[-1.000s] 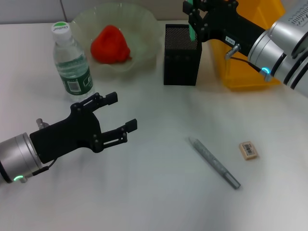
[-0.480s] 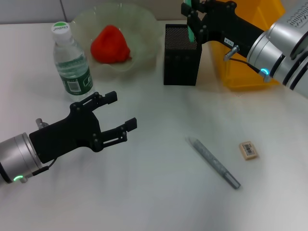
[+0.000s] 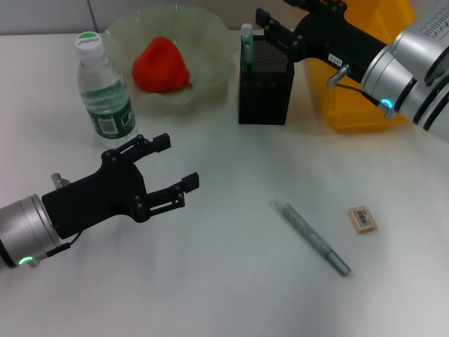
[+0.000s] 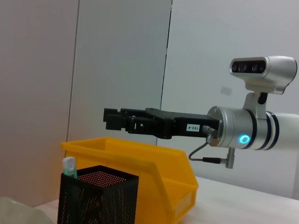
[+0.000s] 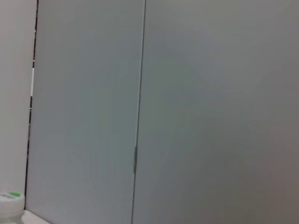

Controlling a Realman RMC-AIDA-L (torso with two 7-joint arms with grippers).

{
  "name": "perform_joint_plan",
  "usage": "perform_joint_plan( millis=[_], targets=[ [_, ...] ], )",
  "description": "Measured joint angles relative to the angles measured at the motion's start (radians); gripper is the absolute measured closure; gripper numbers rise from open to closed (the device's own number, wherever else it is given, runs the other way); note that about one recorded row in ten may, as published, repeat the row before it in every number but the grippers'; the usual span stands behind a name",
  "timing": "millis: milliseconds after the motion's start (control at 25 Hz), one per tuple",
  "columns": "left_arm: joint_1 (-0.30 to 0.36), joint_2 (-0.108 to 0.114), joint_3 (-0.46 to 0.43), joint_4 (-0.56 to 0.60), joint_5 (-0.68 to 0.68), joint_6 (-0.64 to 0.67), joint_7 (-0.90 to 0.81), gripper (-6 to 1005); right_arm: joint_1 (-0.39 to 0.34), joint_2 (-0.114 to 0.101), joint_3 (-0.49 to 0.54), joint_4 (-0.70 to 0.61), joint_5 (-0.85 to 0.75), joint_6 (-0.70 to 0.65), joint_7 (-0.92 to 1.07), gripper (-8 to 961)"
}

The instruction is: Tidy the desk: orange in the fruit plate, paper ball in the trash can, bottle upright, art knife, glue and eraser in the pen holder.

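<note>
My right gripper [image 3: 270, 24] sits above the black mesh pen holder [image 3: 265, 81], matte black fingers spread apart, nothing between them. The glue stick [image 3: 246, 36], a slim green tube with a white cap, stands upright in the holder at the corner nearest the plate, cap poking above the rim. The holder is a square perforated metal box, just beside the yellow plastic bin [image 3: 365, 70]. My left gripper [image 3: 170, 163] hovers over bare tabletop near the bottle, fingers apart, empty. The water bottle [image 3: 102, 88], clear ribbed plastic with a green label and green-white cap, stands upright. The translucent scalloped fruit plate [image 3: 210, 31] behind it holds a red-orange lumpy fruit [image 3: 161, 64]. The art knife [image 3: 312, 237], a thin grey barrel, lies flat and diagonal on the white table [image 3: 231, 281], well apart from the holder. The eraser [image 3: 362, 218], a small tan block with a printed sleeve, lies flat just beside the knife's far end, not touching.
</note>
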Motion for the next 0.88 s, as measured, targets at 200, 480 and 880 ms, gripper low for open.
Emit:
perform_joint_plan(
  millis=[200,480,880],
  targets=[
    [0.000,0.002,0.000,0.000,0.000,0.002,0.000,140,0.000,0.000,-0.003,0.012,0.083,-0.005,-0.026,409],
    [0.000,0.001,0.000,0.001,0.000,0.006,0.001,140,0.000,0.000,0.000,0.021,0.098,-0.012,-0.036,150],
    [0.000,0.001,0.001,0.000,0.000,0.007,0.001,140,-0.004,0.000,0.002,0.021,0.174,-0.013,-0.044,133]
  ],
)
